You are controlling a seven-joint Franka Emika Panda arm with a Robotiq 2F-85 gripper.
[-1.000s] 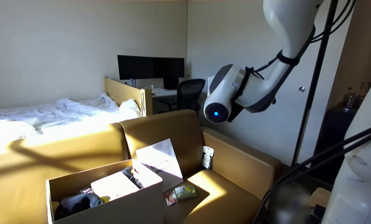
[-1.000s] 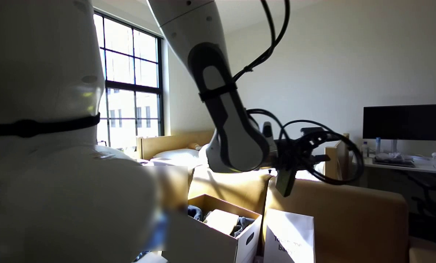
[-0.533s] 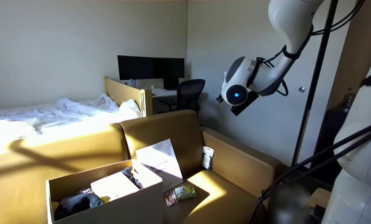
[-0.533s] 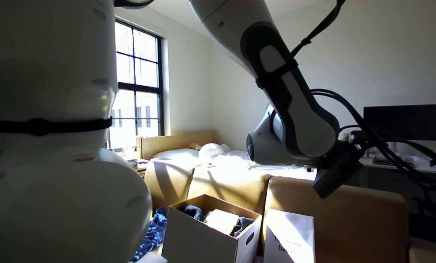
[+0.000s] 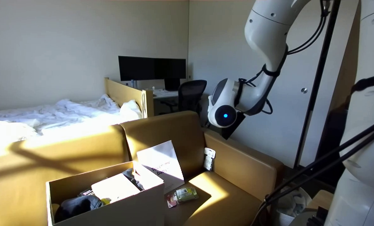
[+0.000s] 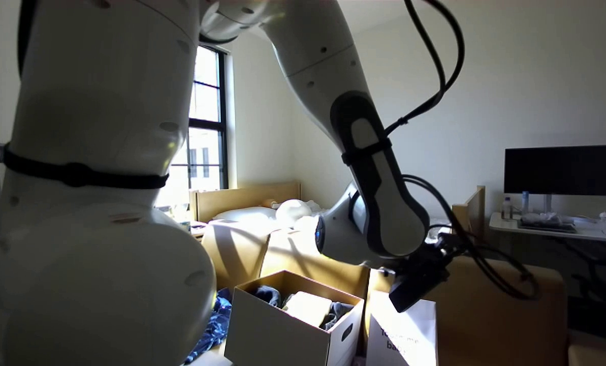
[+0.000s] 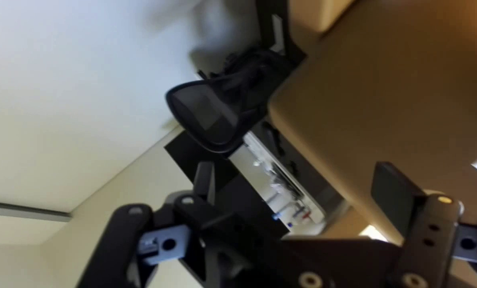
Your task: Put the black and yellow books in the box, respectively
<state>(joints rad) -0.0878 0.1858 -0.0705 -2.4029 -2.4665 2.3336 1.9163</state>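
Observation:
My gripper (image 7: 296, 182) stands open in the wrist view, nothing between its fingers (image 7: 392, 198); the sofa back, desk and chair lie beyond it. In an exterior view the dark wrist end (image 6: 419, 279) hangs to the right of the box (image 6: 282, 325), above the sofa seat and apart from the box. Inside the box (image 5: 136, 205) are dark cloth bundles (image 5: 80, 205), a pale sunlit rectangular thing (image 5: 115, 187) and a small yellow patch (image 5: 106, 201). I cannot tell whether either of these last two is a book. The black and yellow books cannot be made out in any view.
A white panel with printed words (image 5: 161, 163) leans on the sofa back behind the box. A green package (image 5: 186, 194) lies on the seat; a white pack (image 5: 209, 159) stands by the armrest (image 5: 243, 160). A basket (image 5: 292, 204) is near the robot's base.
The arm first swung up and to the right in the exterior views, then came back down and left. Blurred patches have gone, and a basket now shows at lower right. The box's contents look the same.

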